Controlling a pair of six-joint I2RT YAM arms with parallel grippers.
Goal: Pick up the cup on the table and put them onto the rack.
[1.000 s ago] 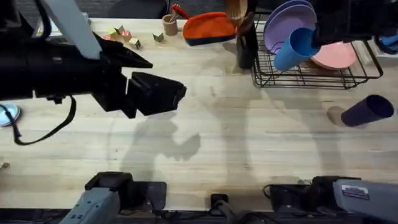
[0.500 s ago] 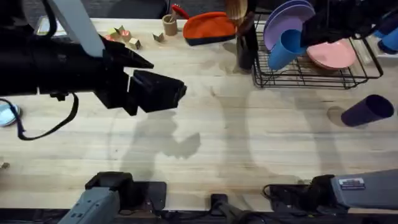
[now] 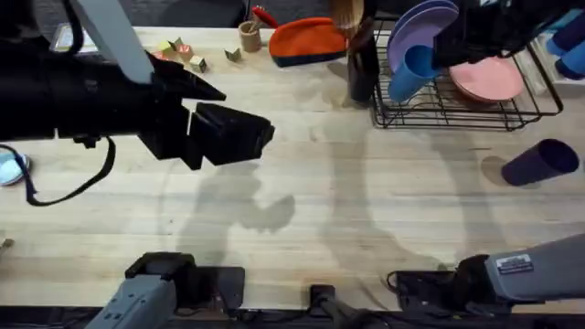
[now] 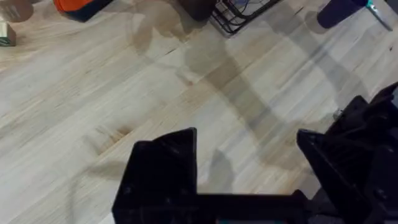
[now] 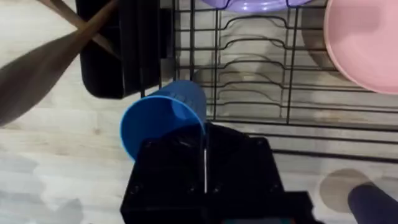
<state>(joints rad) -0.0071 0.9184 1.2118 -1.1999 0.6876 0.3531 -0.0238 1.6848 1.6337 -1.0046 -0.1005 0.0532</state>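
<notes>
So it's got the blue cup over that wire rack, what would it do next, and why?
Probably lower the blue cup a little and let go. The right gripper holds it by the rim, tilted, at the rack corner beside the purple plate. The purple cup stands on the table, waiting its turn.

orange fabric pouch (image 3: 307,40) at far edge | small tan wooden cup (image 3: 249,37) beside it | little wooden blocks (image 3: 186,53) further left | purple plates (image 3: 413,32), pink plate (image 3: 491,79) | black utensil holder (image 3: 362,66)
</notes>
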